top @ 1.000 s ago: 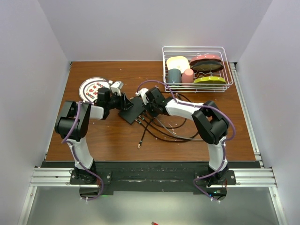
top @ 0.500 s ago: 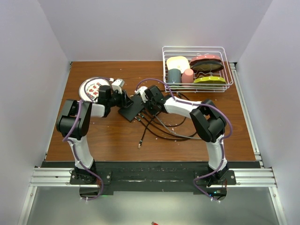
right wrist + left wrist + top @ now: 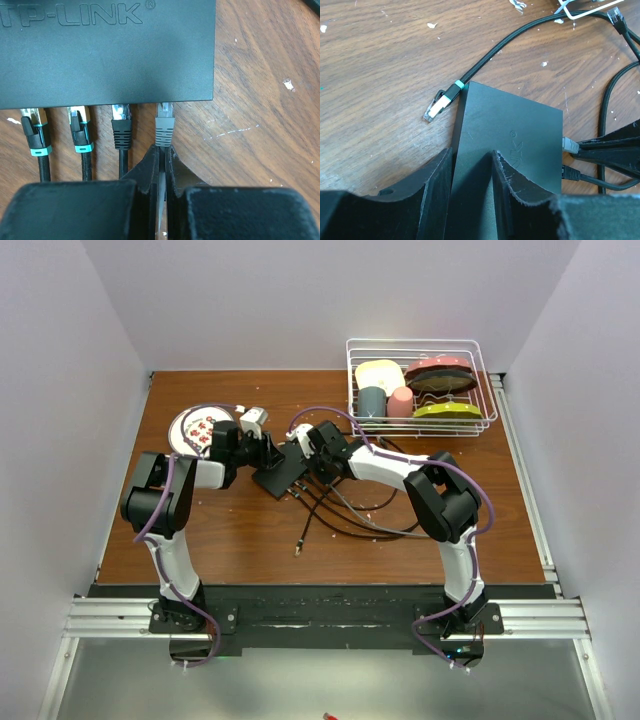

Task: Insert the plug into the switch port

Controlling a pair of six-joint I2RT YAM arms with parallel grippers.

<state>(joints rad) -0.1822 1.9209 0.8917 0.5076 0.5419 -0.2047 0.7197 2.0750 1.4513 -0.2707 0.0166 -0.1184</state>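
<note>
While the left gripper (image 3: 471, 159) clamps the near edge of the switch (image 3: 510, 135), sitting mid-frame in the overhead view, the right gripper (image 3: 161, 155) is pinched tight on the tail of the grey plug (image 3: 164, 125). Its nose is at the rightmost port, level with the neighbouring plugs (image 3: 122, 127). Insertion looks nearly home; next, a straight push upward in frame, then release.

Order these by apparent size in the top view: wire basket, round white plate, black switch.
1. Wire basket, clearly the largest.
2-3. Round white plate and black switch look about alike; both are partly covered, so I do not rank them.
</note>
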